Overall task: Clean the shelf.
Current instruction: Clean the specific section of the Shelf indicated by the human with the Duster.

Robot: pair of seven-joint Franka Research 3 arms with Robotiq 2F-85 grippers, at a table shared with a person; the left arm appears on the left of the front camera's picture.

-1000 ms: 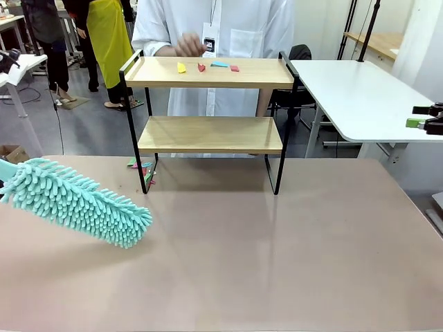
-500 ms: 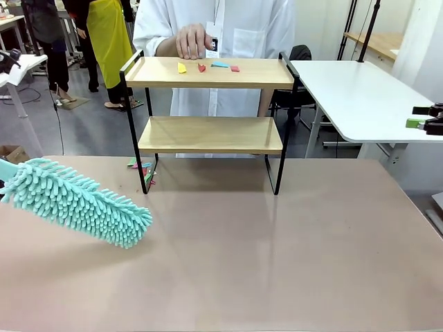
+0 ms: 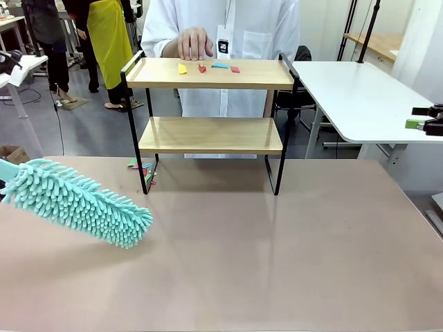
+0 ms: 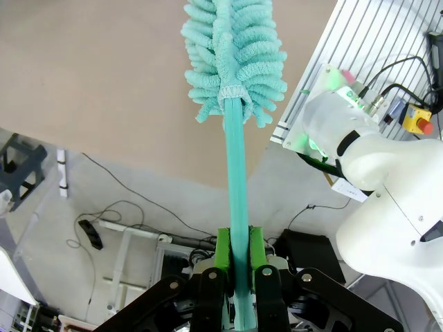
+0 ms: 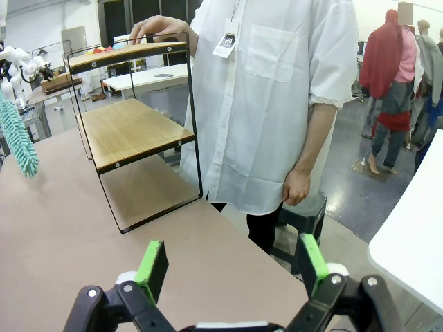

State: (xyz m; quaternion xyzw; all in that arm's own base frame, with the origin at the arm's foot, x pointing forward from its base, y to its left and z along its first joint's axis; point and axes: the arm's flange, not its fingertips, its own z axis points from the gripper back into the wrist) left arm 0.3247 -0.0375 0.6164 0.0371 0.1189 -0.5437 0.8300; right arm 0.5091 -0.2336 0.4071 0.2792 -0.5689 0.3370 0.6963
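Gripping duster [image 3: 76, 200] handle low, left gripper [image 4: 239, 241] clamped; right gripper [image 5: 233, 261] gaping, empty. Shelf [image 3: 263, 72] on table [image 3: 277, 263] far side: rigid, likely light, tippy; brace at end rail [image 3: 289, 66]. Scraps [image 3: 208, 67] on top board.

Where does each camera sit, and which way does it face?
Front: fixed, robot's side, facing across the table to the shelf and person.
Left wrist: on the left arm, along the left gripper, shut on the duster.
Right wrist: on the right arm, past the open right gripper toward shelf and person.
Shared: duster in all three.
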